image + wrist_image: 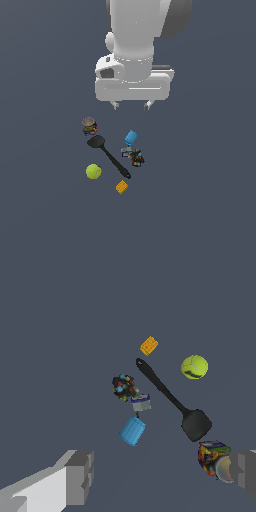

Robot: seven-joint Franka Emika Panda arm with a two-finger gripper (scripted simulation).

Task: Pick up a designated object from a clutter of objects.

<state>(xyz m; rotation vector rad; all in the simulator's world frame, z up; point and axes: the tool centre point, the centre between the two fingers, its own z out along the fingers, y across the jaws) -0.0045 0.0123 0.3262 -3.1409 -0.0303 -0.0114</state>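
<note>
Spread fingers [162, 476] high above the tipped blue cup [132, 430], nothing visible inside it.

bright blue cup [131, 137], black spatula [109, 156], yellow-green tennis ball [93, 171], orange block [121, 187]

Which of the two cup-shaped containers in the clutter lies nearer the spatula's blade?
The multicoloured can with the brownish top. It sits right beside the black spatula's blade, while the plain blue cup lies apart, beside the small grey-and-blue item.
</note>
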